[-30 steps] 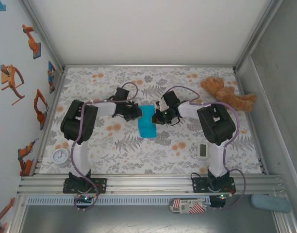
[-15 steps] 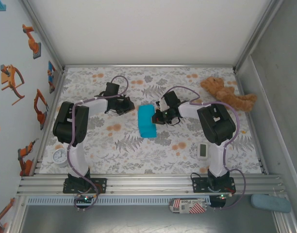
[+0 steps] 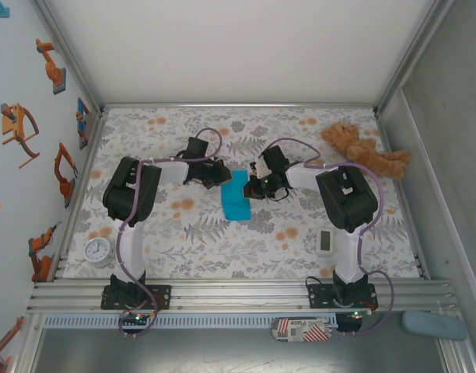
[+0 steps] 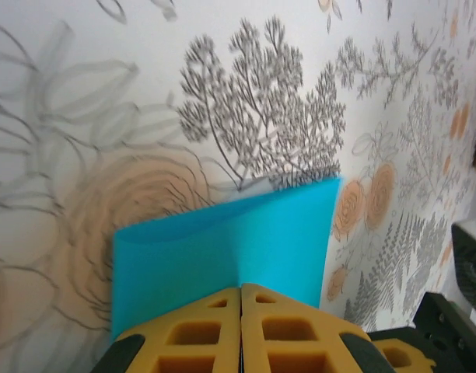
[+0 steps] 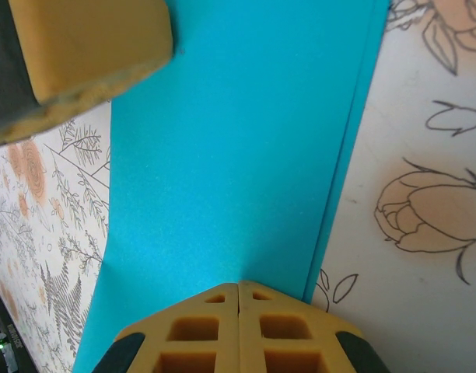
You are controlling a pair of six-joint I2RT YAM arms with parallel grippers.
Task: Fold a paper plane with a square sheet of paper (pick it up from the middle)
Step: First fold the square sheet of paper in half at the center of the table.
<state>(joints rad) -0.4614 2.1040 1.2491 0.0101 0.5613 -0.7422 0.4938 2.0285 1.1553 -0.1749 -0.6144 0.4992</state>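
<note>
- the table (image 3: 183, 233), covered in a floral print, carries the sheet of paper (image 3: 236, 196) near its middle
- the brown teddy bear (image 3: 366, 151) lies well apart from the paper, to its right and farther back, by the corner
- the paper, bright cyan (image 4: 246, 241), lies flat as a narrow doubled strip; a second layer's edge shows along its right side (image 5: 238, 155)
- the left gripper (image 3: 225, 175) sits at the paper's far left corner; its yellow fingers (image 4: 240, 294) are pressed together, tips at the paper's edge; whether paper is pinched between them cannot be told
- the right gripper (image 3: 252, 186) sits at the paper's right edge; its fingers (image 5: 238, 287) are likewise closed tight, tips on the blue surface
- a round clock (image 3: 98, 251) sits far left of the paper, nearer the bases
- a white timer (image 3: 325, 242) lies right of the paper, also nearer
</note>
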